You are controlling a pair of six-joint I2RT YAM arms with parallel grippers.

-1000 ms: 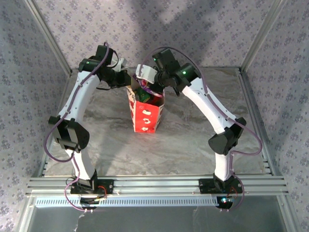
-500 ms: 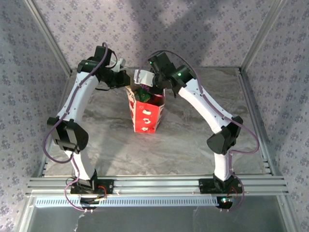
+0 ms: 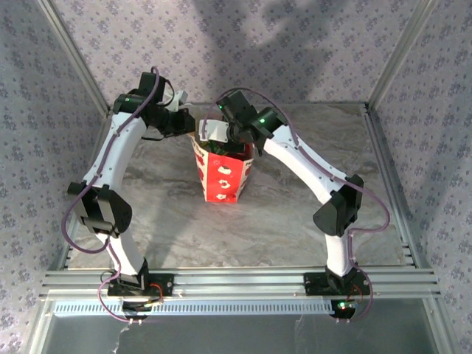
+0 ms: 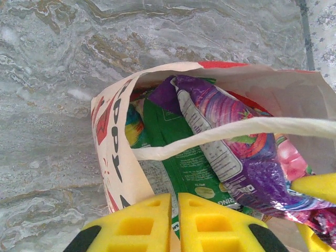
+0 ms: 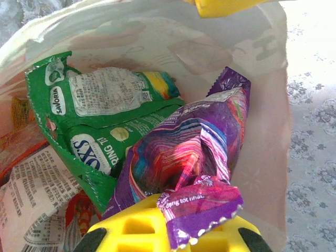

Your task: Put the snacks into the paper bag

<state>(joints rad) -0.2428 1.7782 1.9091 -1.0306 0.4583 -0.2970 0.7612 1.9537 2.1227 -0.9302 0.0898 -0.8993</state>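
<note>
At the paper bag (image 3: 221, 177) rim, left hand (image 4: 174, 198) is slightly open; right hand (image 5: 165, 210), gripping the purple-pink packet (image 5: 178, 152), has dipped deeper inside; table (image 3: 295, 214) open around.

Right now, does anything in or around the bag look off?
Only the purple-pink packet: it sits crumpled and aslant over the green packet, pinched in the right gripper. The paper bag stands upright, left gripper slightly open at its rim.

Left tool (image 4: 175, 202) slightly open, right tool (image 5: 170, 220) clamped
</note>
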